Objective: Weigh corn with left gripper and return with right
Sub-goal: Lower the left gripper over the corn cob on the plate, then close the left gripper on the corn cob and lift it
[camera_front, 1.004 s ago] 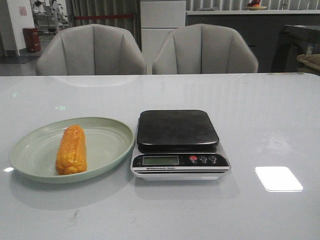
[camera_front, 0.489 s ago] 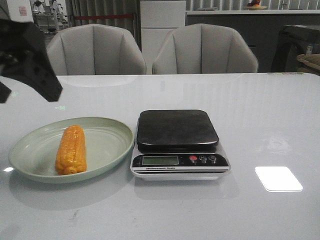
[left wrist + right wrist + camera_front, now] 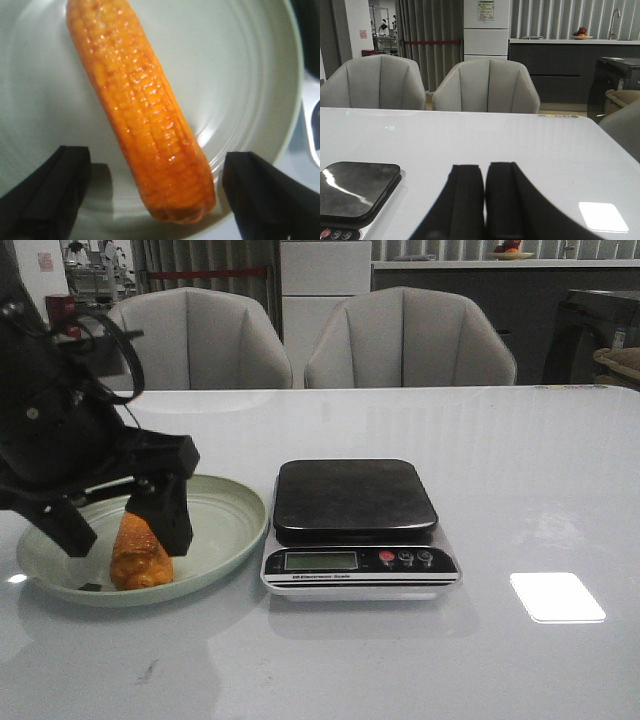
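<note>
The corn is an orange-yellow cob lying on a pale green plate left of the scale. My left gripper hangs over the plate, open, one finger on each side of the cob's near end, not touching it. In the front view the arm covers the cob's upper part. The black-topped scale stands at mid table with nothing on its platform. My right gripper is shut and holds nothing; it does not show in the front view.
Two grey chairs stand behind the table's far edge. A bright patch of light lies on the white tabletop right of the scale. The scale's display and buttons face the front.
My left arm has come down from the upper left over the plate, and its open fingers now straddle the corn's near end. The corn, plate and scale have not moved.
</note>
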`<action>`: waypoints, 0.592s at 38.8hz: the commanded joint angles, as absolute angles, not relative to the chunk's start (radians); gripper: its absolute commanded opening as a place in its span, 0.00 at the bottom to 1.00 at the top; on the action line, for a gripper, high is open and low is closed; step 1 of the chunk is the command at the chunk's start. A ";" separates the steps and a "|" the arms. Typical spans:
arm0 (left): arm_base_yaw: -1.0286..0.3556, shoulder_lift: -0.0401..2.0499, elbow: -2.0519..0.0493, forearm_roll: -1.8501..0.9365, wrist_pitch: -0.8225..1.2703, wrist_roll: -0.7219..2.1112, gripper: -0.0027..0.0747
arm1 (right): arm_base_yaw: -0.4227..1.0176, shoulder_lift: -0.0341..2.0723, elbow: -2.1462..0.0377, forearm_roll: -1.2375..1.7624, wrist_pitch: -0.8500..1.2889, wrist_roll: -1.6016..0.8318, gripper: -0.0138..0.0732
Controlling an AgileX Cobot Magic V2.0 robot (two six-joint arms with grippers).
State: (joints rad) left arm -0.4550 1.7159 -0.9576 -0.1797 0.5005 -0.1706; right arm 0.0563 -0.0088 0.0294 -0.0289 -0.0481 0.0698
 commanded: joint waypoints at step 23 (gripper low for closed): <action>-0.535 1.731 -1.282 -0.210 0.572 -0.181 0.18 | 0.051 -0.029 0.036 -0.040 -0.126 0.062 0.37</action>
